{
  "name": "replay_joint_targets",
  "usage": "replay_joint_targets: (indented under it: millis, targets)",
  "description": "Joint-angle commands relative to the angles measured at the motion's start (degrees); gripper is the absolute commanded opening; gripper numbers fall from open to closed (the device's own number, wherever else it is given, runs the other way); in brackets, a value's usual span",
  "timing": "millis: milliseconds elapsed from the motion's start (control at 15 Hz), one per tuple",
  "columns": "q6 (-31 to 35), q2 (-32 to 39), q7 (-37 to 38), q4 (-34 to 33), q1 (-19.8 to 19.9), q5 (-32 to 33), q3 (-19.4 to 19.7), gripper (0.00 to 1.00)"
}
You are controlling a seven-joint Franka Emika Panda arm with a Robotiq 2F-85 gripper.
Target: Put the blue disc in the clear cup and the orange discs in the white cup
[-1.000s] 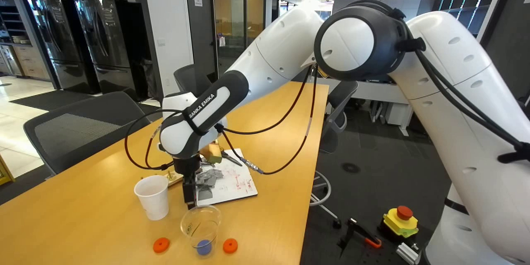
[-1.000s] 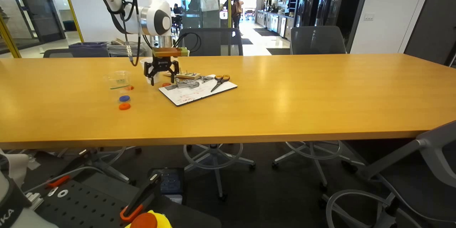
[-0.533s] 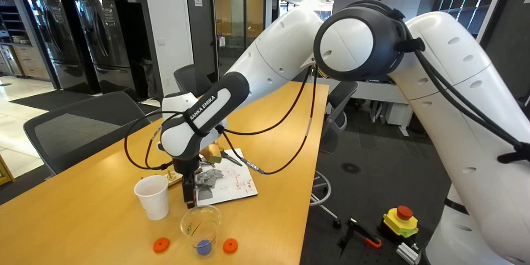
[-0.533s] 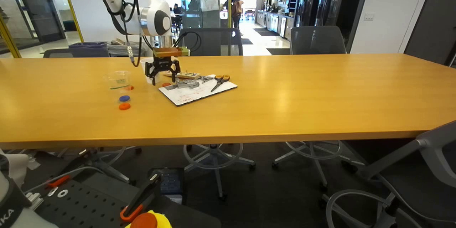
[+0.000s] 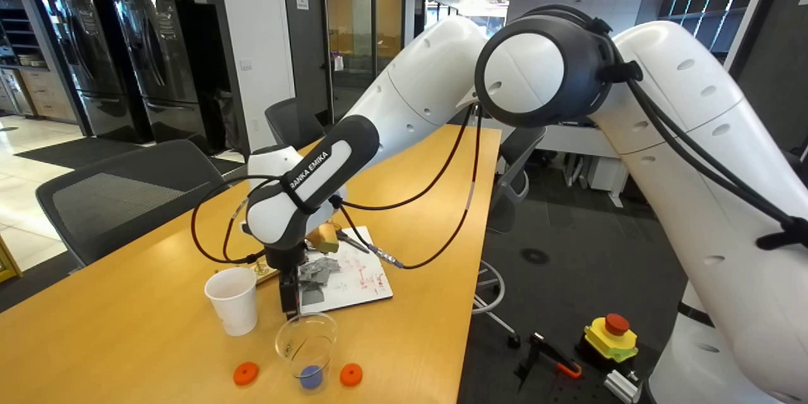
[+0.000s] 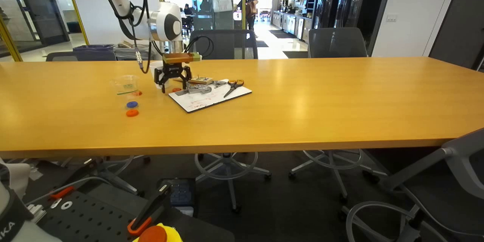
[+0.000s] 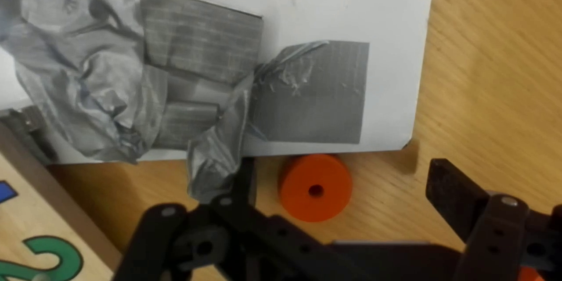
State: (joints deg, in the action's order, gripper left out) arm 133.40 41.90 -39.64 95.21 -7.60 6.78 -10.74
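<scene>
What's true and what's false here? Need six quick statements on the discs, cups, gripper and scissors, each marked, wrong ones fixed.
Three orange discs show on the table. True.
The gripper is shut on one of them. False: the gripper stands open; in the wrist view an orange disc lies between its jaws with a gap on either side.
The white cup lies on its side. False: the white cup stands upright.
In an exterior view, the blue disc shows through the clear cup. True.
The scissors are in the clear cup. False: the scissors have their blades on the white board.
The orange disc between the jaws is right beside the white board. True.
</scene>
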Motion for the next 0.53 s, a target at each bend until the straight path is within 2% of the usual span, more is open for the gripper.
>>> replay_joint_targets:
  millis: [0, 467]
  targets:
    - [1.15, 0.45, -0.01, -0.77, 0.33, 1.51, -0.36, 0.73]
    - [2.45, 0.04, 0.22, -0.42, 0.17, 3.11, -0.09, 0.20]
